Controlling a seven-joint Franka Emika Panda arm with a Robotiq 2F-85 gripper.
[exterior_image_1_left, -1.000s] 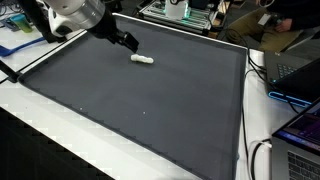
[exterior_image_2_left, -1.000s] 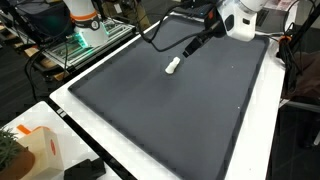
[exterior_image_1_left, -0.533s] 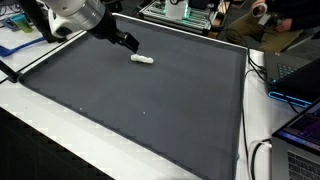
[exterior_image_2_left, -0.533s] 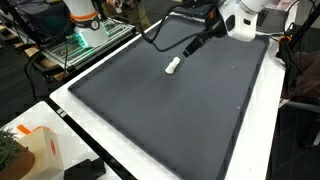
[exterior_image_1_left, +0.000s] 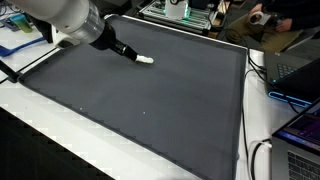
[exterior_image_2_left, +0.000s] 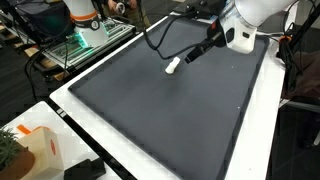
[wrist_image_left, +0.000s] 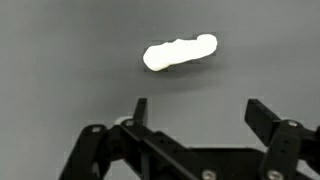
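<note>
Looking down on grey mat (wrist_image_left: 50, 60). At 12 o'clock: white lump (wrist_image_left: 180, 53), lying 9-to-3, right end slightly higher. At 6 o'clock: gripper (wrist_image_left: 197, 110), jaws wide apart, clear of lump.

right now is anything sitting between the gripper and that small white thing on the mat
Nothing visible does. In the wrist view the open gripper faces the white object with only bare dark mat between them. The fingertips are close to it but not touching it.
</note>
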